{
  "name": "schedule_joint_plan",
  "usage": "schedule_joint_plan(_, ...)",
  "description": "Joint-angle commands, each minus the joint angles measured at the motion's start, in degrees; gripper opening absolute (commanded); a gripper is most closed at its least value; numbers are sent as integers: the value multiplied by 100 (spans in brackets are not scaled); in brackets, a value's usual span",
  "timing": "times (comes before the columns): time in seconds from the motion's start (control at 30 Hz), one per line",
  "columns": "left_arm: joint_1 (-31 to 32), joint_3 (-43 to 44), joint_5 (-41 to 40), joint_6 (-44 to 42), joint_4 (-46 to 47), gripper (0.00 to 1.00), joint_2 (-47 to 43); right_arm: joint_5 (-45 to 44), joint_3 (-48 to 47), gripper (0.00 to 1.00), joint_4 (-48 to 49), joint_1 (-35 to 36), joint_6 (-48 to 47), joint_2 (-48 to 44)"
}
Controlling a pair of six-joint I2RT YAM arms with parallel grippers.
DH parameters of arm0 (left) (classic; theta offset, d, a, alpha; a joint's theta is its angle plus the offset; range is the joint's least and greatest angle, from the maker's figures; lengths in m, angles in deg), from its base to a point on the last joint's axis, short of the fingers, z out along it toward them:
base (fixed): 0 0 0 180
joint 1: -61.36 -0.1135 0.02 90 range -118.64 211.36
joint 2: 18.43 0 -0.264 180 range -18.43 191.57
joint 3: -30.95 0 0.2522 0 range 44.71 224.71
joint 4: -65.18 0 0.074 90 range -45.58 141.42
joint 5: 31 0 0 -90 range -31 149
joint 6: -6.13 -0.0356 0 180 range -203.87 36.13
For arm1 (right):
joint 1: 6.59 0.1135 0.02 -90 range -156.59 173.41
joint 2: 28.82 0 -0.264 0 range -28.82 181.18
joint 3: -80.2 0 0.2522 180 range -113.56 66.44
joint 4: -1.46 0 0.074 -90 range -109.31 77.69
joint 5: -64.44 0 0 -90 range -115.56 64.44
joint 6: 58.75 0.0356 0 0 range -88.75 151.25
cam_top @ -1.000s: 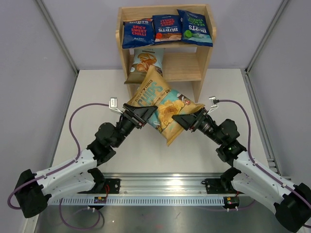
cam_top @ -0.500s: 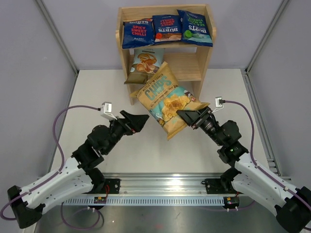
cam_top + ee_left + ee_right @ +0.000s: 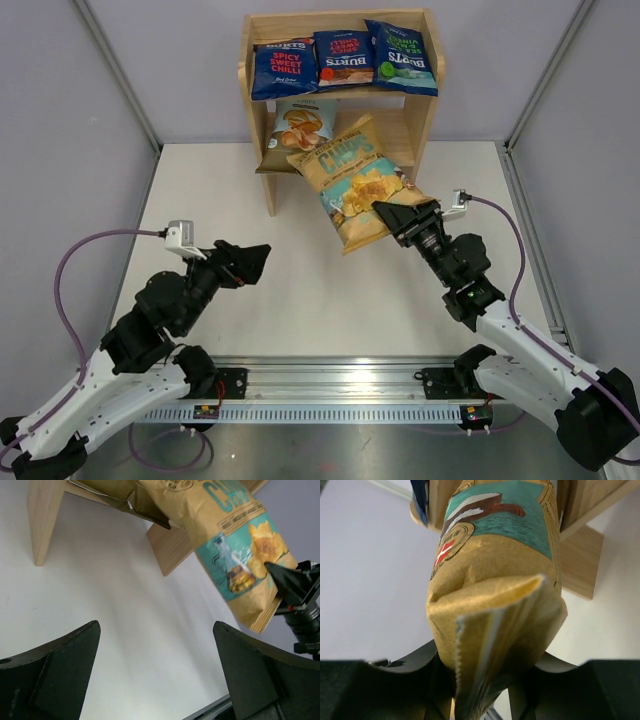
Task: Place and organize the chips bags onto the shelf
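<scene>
The wooden shelf [image 3: 425, 110] stands at the back of the table. Three small dark blue chips bags [image 3: 342, 58] lean along its top tier. The pale-blue and olive bag [image 3: 296, 128] rests on the left of the lower tier. My right gripper [image 3: 392, 222] is shut on the lower end of the large yellow and teal chips bag [image 3: 358, 180], holding it in the air with its top end at the lower tier's opening; the crimped seam [image 3: 485, 645] sits between the jaws. My left gripper [image 3: 250, 262] hangs open and empty over the table, left of the held bag [image 3: 235, 535].
A shelf leg [image 3: 45, 522] and the lower board [image 3: 172, 547] appear in the left wrist view. The metal rail [image 3: 340, 385] with both arm bases runs along the near edge. Grey walls enclose the white table [image 3: 300, 300].
My left gripper has let go of the yellow bag, opened wide and drawn back to the near left. The right gripper has carried the bag up and towards the shelf's lower tier.
</scene>
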Motion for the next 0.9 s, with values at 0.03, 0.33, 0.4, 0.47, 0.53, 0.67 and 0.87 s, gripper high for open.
schedule_joint_plan(0.03, 7, 291, -179, -431, -694, 99, -187, -158, -568, 46, 992, -550, 583, 273)
schedule_joint_plan(0.33, 7, 616, -319, -835, -1538, 99, -504, 1, -1210, 46, 1362, -1271, 1040, 1222)
schedule_joint_plan(0.4, 7, 730, -310, -923, -1740, 99, -591, 1, -1341, 46, 1467, -1342, 1084, 1494)
schedule_joint_plan(0.47, 7, 765, -223, -1125, -1881, 99, -697, -253, -1412, 45, 1581, -1368, 1137, 1653)
schedule_joint_plan(0.53, 7, 774, -292, -1283, -1978, 99, -864, -455, -1544, 45, 1722, -1377, 1181, 1899)
schedule_joint_plan(0.67, 7, 853, -407, -1433, -2267, 99, -1136, -736, -1825, 45, 1880, -1377, 1225, 2382)
schedule_joint_plan(0.87, 7, 625, -583, -1574, -2295, 99, -1672, -1308, -2194, 45, 1995, -1360, 1094, 2980)
